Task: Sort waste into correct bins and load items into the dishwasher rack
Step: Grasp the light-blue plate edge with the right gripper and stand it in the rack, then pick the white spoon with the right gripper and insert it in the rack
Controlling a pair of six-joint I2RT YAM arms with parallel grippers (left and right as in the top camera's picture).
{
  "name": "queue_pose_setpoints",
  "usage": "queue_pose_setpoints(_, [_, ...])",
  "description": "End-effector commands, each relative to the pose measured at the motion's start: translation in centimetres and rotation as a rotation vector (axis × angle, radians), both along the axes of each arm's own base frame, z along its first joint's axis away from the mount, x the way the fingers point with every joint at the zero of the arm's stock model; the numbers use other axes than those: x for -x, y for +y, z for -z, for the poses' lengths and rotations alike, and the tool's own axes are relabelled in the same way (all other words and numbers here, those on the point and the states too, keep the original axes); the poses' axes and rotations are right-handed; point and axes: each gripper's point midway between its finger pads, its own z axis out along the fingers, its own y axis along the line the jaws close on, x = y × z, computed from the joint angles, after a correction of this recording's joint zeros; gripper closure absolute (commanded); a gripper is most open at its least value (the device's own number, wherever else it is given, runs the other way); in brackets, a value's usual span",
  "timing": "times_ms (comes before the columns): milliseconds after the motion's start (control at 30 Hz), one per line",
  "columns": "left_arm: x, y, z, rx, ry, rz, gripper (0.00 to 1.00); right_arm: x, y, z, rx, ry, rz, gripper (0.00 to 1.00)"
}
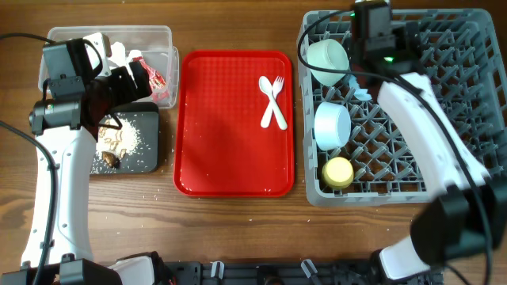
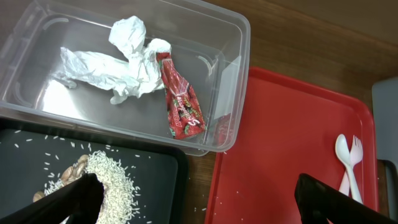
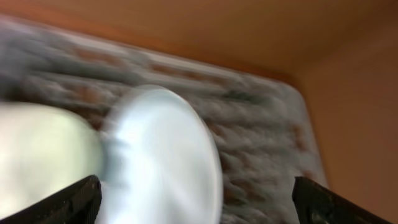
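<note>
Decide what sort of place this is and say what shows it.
Probably a dish-clearing station set up on a table: a red tray, a grey dishwasher rack holding bowls, and a clear tub of rubbish.

Only 1 piece of furniture is shown: worktop (image 1: 230,229), mid-brown wood, grain run left to right in the overhead view, darker streaks noted near the left edge. Lighting is seen as even and diffuse; only soft shadows are cast on the wood. In the left wrist view the wood is rendered darker. In the right wrist view it is blurred to orange-brown; grain cannot be made out.
</note>
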Motion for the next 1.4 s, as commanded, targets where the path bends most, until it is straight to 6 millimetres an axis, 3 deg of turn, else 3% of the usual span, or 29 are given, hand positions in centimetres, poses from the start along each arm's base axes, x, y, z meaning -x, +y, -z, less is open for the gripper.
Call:
queue_pose_setpoints(0, [-0.1,0.0,-0.2,-0.007,-0.006,0.017,0.00,2.4,9.9,-5.7,-0.491,-0.069,-0.407,0.00])
queue_pose_setpoints(67, [-0.1,0.0,-0.2,-0.007,-0.006,0.017,0.00,3.4,13.8,-6.0,-0.742,-0.021,-0.505,0.00])
queue_pose_setpoints(167, [-0.1,0.0,-0.2,-0.007,-0.006,0.017,0.00,2.4,16.1,-2.8,-0.857,0.071,-0.461,0.00])
queue_pose_setpoints(300, [-0.1,0.0,-0.2,-0.007,-0.006,0.017,0.00,2.4,19.6,2.6,-0.835,0.204,-0.427,0.01])
queue_pose_setpoints(433, [-0.1,0.0,-0.2,-0.007,-0.006,0.017,0.00,3.1,22.9,8.1,-0.694,0.279,-0.364,0.03])
queue_pose_setpoints(567, [-0.1,0.0,-0.2,-0.007,-0.006,0.017,0.01,4.4,24.5,13.6,-0.544,0.368,-0.327,0.04])
queue_pose_setpoints(700, [-0.1,0.0,-0.2,-0.007,-0.006,0.017,0.00,4.7,24.1,17.9,-0.493,0.446,-0.288,0.11])
queue_pose_setpoints(800, [-0.1,0.0,-0.2,-0.007,-0.006,0.017,0.00,4.5,22.4,20.8,-0.397,0.472,-0.222,0.12])
queue_pose_setpoints(1033, [-0.1,0.0,-0.2,-0.007,-0.006,0.017,0.00,4.2,21.1,24.9,-0.329,0.503,-0.171,0.23])
queue_pose_setpoints(1100, [-0.1,0.0,-0.2,-0.007,-0.006,0.017,0.00,4.1,20.5,26.0,-0.324,0.518,-0.155,0.36])
queue_pose_setpoints(1300, [-0.1,0.0,-0.2,-0.007,-0.006,0.017,0.00,4.5,20.2,26.8,-0.314,0.543,-0.147,0.91])
queue_pose_setpoints(1367, [-0.1,0.0,-0.2,-0.007,-0.006,0.017,0.00,5.1,20.8,27.0,-0.326,0.580,-0.187,0.96])
